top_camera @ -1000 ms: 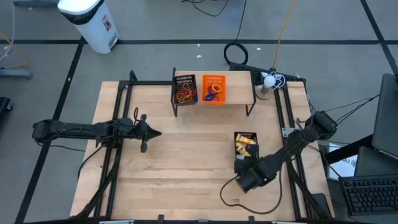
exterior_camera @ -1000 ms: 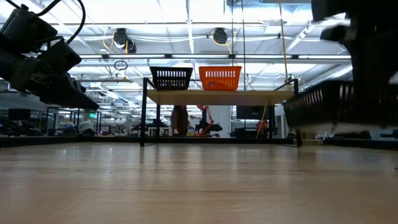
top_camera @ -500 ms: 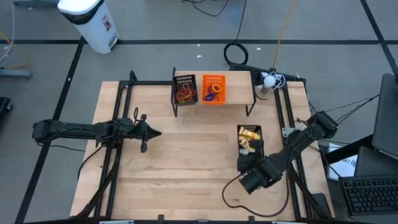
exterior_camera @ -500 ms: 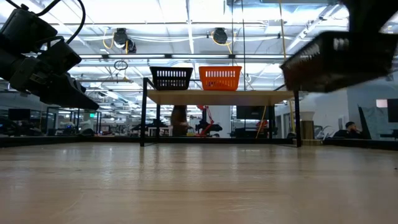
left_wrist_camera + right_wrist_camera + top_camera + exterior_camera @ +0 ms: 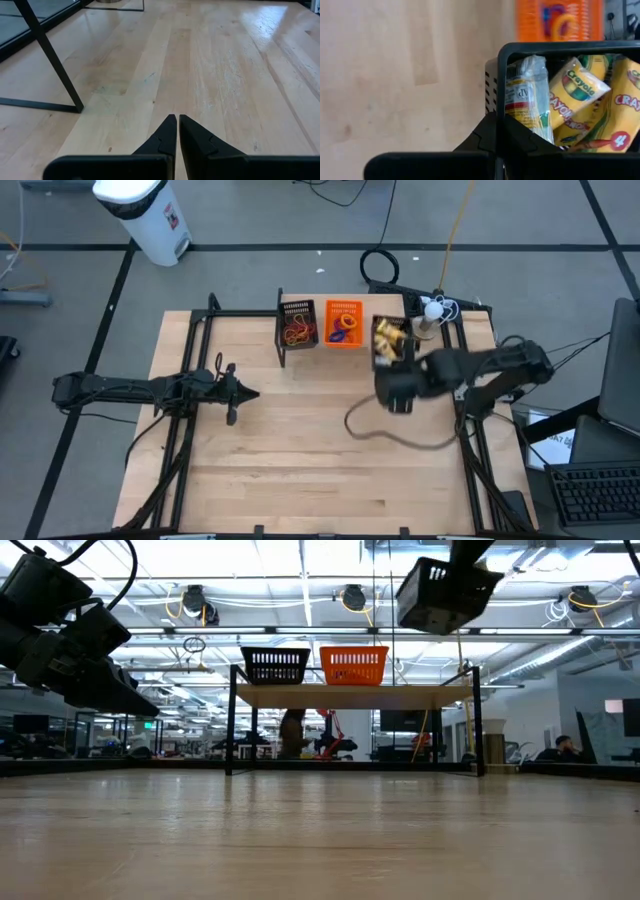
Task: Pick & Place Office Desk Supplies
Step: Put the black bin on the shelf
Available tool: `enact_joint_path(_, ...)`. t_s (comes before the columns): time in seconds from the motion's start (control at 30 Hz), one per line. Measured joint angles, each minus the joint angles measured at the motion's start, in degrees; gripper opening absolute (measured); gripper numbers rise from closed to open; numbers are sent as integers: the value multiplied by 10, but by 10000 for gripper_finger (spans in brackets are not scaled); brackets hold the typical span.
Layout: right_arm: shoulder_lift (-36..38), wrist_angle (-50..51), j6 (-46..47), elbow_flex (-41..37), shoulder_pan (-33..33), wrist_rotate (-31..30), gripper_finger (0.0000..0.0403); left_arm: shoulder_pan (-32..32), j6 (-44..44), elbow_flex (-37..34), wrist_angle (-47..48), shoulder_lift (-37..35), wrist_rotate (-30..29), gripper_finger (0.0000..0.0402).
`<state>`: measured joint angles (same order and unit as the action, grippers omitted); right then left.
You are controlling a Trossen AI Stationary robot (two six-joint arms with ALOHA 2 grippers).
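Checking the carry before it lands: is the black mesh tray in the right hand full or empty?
Full: the black mesh tray, gripped by the right hand at its rim, holds yellow Crayola crayon packs.

A pale wooden table (image 5: 290, 450) stands on a grey floor (image 5: 240, 270) crossed by dark tape lines. A white bin (image 5: 145, 215) sits beyond the table's far left corner. Behind the table, bright strip lights (image 5: 300, 560) run along an open ceiling.
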<state>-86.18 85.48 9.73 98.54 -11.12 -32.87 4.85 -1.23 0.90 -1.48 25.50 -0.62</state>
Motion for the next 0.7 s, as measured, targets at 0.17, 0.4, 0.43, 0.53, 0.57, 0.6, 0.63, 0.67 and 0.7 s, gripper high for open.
enact_joint_path(0.17, 8, -66, -99, 1, 98, 57, 2, 0, 1, 0, 0, 0, 0, 24)
enact_joint_path(0.4, -18, -110, -172, 0, 181, 110, 2, 0, 0, 0, 0, 0, 0, 24)
enact_joint_path(0.43, -21, -111, -177, 0, 188, 112, 2, 0, 0, 0, 0, 0, 0, 24)
enact_joint_path(0.53, -22, -109, -180, 0, 207, 125, 2, 0, 2, 0, -1, 0, 0, 24)
enact_joint_path(0.57, -21, -107, -180, 0, 212, 131, 2, 0, 5, 0, -1, 0, 0, 24)
enact_joint_path(0.6, -21, -110, -180, -1, 217, 134, 2, 0, 6, 0, -1, 0, 0, 24)
enact_joint_path(0.63, -21, -117, -181, -4, 220, 134, 2, 0, 7, 0, -1, 0, 0, 24)
enact_joint_path(0.67, -21, -122, -182, -8, 223, 133, 2, 0, 7, 0, -1, 0, 0, 24)
enact_joint_path(0.7, -22, -124, -184, -11, 228, 134, 2, 0, 7, 0, -1, 0, 0, 24)
